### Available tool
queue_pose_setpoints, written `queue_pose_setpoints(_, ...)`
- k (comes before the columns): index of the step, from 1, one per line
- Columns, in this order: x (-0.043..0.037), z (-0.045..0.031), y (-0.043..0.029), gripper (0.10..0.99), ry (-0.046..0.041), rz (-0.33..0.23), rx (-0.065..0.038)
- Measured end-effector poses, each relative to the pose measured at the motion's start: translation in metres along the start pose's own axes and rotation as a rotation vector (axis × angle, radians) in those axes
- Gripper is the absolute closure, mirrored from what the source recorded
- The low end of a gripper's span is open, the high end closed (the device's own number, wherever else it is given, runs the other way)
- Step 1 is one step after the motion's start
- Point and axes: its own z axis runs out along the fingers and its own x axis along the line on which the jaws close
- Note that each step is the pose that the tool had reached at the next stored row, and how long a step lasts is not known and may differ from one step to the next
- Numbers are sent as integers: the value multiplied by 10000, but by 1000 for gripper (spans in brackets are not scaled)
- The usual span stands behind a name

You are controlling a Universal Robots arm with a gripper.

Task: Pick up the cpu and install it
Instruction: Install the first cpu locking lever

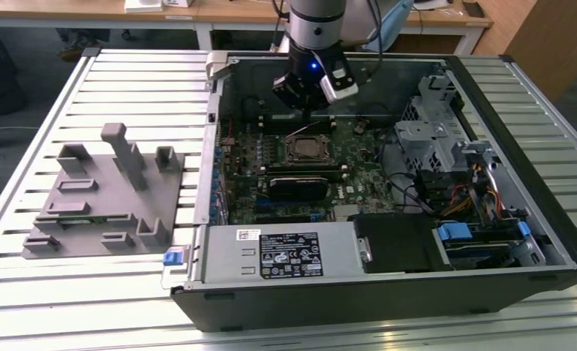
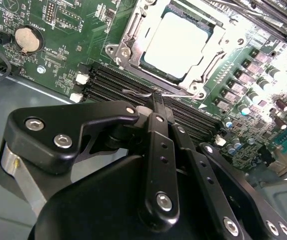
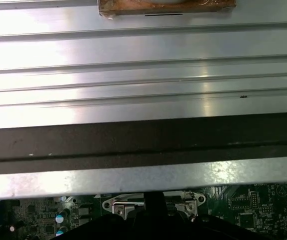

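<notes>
On the exterior view's left, a grey fixture (image 1: 103, 194) lies on the slatted table (image 1: 34, 110), its posts and pockets standing up from a flat base. Just beside it, toward the exterior view's right, sits an open computer case (image 1: 386, 183) with a green motherboard (image 1: 298, 172) on its floor. A boxy power supply (image 1: 278, 252) fills the near edge of the case, and a metal drive cage (image 1: 434, 135) with cables stands at the exterior view's right.

The arm reaches down into the case from the far side, and the gripper (image 1: 306, 99) hangs above the board, near the socket (image 1: 308, 150) but apart from it.

In the second wrist view the cpu (image 2: 178, 45) lies flat in its socket (image 2: 128, 37), its pale metal top bare and the steel frame around it. Memory slots (image 2: 113, 87) run between the socket and the gripper (image 2: 156, 102). The jaws stand together, their black fingers (image 2: 159, 145) meeting at a narrow tip, and they hold nothing. The tip sits just over a thin wire lever (image 2: 143, 93) at the socket's edge; I cannot tell whether it touches. A coin battery (image 2: 25, 39) sits on the board well apart from the socket.

In the first wrist view the case wall (image 3: 143, 140) and the table's slats (image 3: 143, 60) lie beyond the board (image 3: 243, 210).
</notes>
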Motion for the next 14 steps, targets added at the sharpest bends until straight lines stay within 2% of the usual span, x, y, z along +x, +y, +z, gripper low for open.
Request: queue_pose_setpoints(14,-37,51,50,980,0,1,-1)
